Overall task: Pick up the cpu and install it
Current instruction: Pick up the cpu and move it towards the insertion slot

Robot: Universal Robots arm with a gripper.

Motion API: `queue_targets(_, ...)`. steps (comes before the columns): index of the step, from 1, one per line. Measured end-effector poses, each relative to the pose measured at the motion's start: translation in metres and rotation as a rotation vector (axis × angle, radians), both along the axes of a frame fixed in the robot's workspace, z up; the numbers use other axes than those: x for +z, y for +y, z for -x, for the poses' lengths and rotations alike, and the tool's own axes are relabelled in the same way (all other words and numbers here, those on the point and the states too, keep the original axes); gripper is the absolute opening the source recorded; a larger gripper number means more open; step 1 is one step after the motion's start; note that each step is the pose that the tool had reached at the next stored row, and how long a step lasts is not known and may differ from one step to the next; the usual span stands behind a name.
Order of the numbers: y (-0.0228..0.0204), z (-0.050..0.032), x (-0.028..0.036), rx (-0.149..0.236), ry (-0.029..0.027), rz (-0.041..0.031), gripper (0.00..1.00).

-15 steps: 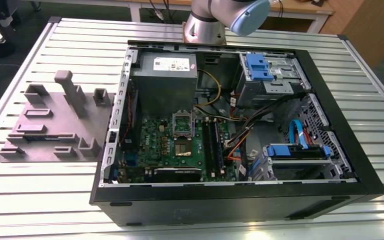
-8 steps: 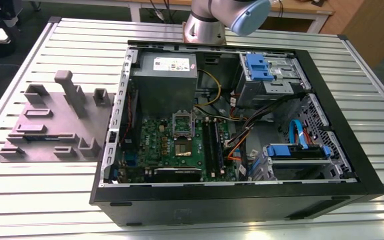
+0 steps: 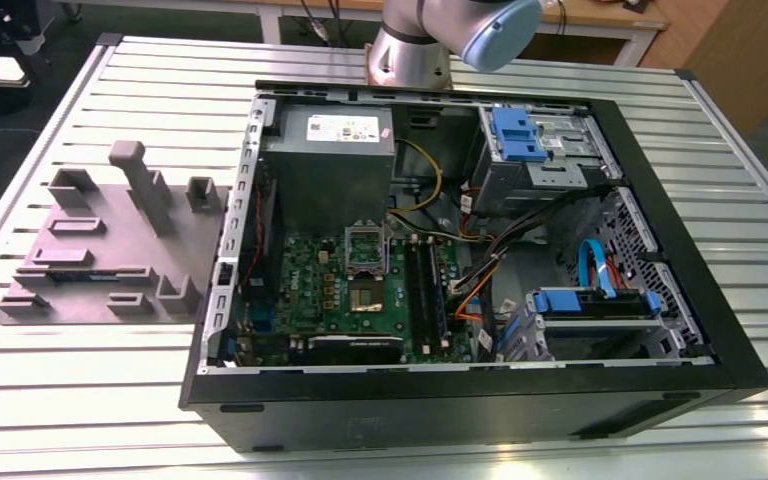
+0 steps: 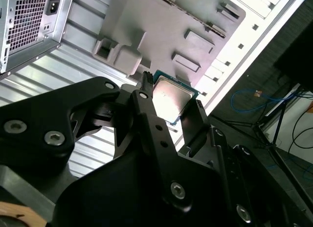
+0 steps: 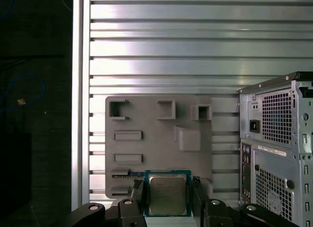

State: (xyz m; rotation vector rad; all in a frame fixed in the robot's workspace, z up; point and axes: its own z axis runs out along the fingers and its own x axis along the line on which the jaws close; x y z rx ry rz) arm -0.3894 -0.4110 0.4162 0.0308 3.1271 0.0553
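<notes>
So the cpu (image 5: 167, 193) is sitting right between the fingers (image 5: 138, 192), pinched on two opposite edges. Silver lid faces the camera with a thin green rim around it, and you can see the same grip in the second wrist view, where the cpu (image 4: 170, 101) shows up tilted between the black fingers (image 4: 145, 85). The gripper (image 5: 168, 200) is closed on the chip, no gap on either side that I can spot. Behind the chip in both wrist views is the grey fixture plate (image 5: 156, 134) with its little pockets and raised blocks. The chip overlaps the plate's near edge, but I can't tell how high above it it's held. The plate lies flat on the slatted aluminium surface (image 5: 146, 41), and the back of the PC case (image 5: 274, 148) with its vent grilles stands just beside it. In the exterior view the same fixture plate (image 3: 104, 250) is at about 9 o'clock from the open PC case (image 3: 704, 330), nearly touching its wall. Inside the case, the green motherboard (image 3: 317, 290) sits toward 7 o'clock, the big grey power supply (image 3: 328, 165) is at 11 o'clock, and blue drive brackets (image 3: 515, 135) are at 1 o'clock. The arm (image 3: 418, 45) comes in at 12 o'clock, past the case's far edge.
</notes>
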Motion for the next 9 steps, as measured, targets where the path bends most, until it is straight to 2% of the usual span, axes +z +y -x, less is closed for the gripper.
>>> queue_targets(9, 0.0000, -0.0053, 0.0000, 0.000, 0.0000, 0.0000, 0.47)
